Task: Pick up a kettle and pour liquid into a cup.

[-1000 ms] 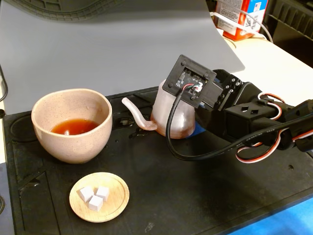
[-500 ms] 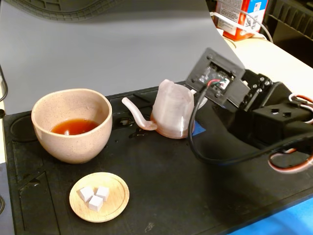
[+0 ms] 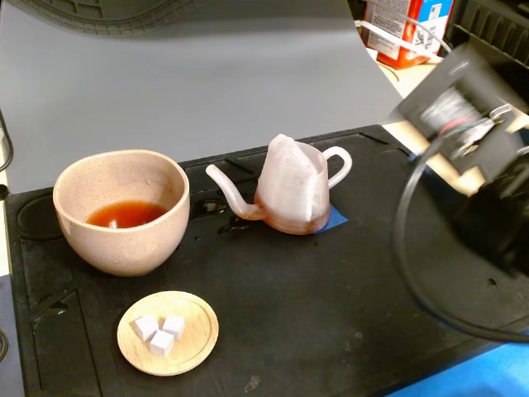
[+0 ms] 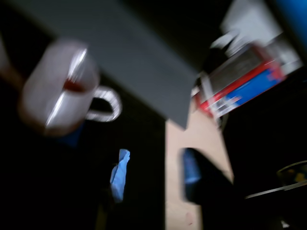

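Kettle set down upright, arm clear at the right edge of the frame.

In the fixed view the cup [image 3: 121, 211] sits at centre left holding tea-coloured liquid [image 3: 126, 214]; the wooden saucer [image 3: 169, 332] with white cubes [image 3: 159, 329] lies at lower left. The kettle [image 3: 291, 188] stands upright mid-frame on the black counter [image 3: 331, 314], spout toward the cup, apart from it. The blurred arm [image 3: 471, 149] fills the right edge; whether its jaws are spread cannot be told. Retreating well likely means lifting clear without clipping the kettle's loop handle [image 3: 337, 166].

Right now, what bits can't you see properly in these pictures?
- Gripper: fixed view, the arm is motion-blurred and cut by the right edge; open or shut unclear.
- Kettle: wrist view, smeared by blur, spout cut off at the left edge.
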